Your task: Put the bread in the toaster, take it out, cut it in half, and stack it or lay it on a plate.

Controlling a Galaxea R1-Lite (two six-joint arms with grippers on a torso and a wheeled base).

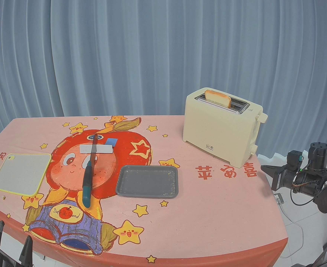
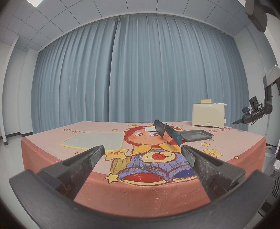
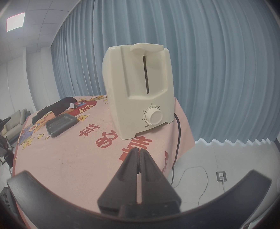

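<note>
The tan bread slice [image 1: 217, 97] was seated in the cream plastic toaster [image 1: 222, 134], far-left of the right claw [image 1: 264, 168], which was pressed together; the left claw [image 2: 142, 151] was spread apart.

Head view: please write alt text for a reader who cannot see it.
A bread slice stands up out of a cream toaster on a pink table. Left of it lie a grey tray, a knife and a cutting board.

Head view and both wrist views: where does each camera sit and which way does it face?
Head view: high, looking down over the pink cartoon tablecloth; left end effector low left, right end effector at right.
Left wrist view: low before its near edge, facing across it; open fingers in front.
Right wrist view: beyond its right end, facing the cream plastic toaster; shut fingers in front.
All share the toaster.
</note>
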